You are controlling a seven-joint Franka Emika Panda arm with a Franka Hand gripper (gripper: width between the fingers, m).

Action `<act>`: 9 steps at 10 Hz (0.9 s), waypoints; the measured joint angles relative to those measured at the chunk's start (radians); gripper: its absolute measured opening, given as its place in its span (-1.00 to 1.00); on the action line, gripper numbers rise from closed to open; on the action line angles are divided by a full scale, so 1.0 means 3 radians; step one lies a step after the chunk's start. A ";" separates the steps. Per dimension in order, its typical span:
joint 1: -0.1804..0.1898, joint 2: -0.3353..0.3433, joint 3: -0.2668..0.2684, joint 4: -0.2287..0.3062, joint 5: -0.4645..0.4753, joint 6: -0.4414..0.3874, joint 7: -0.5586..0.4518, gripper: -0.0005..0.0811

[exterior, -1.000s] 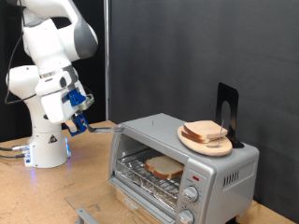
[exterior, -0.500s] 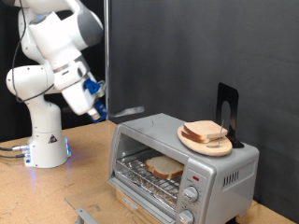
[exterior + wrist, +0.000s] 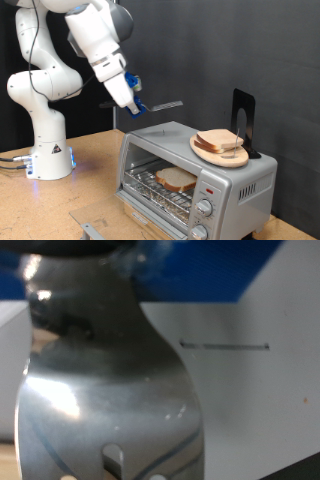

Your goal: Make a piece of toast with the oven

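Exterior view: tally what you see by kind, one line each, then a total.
Toaster oven: 1
Piece of toast inside the oven: 1
Plate on the oven's top: 1, carrying 2 stacked bread slices
Black stand behind the plate: 1
Gripper holding a metal spatula: 1 each
Total: 8, bread stack included

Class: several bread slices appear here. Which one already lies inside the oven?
The single slice on the wire rack inside the oven; the other slices sit stacked on a plate on top.
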 joint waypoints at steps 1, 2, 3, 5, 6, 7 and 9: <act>0.0019 0.0032 0.0136 0.0014 0.0001 0.0079 0.0096 -0.01; 0.0041 0.0076 0.0259 0.0037 0.0003 0.0148 0.0185 -0.01; 0.0065 0.0132 0.0381 0.0070 0.0005 0.0215 0.0287 -0.01; 0.0081 0.0296 0.0636 0.0135 0.0002 0.0370 0.0521 -0.01; 0.0079 0.0386 0.0726 0.0160 -0.0011 0.0433 0.0599 -0.01; 0.0075 0.0476 0.0791 0.0184 -0.0026 0.0480 0.0651 -0.01; 0.0069 0.0616 0.0859 0.0203 -0.0046 0.0564 0.0673 -0.01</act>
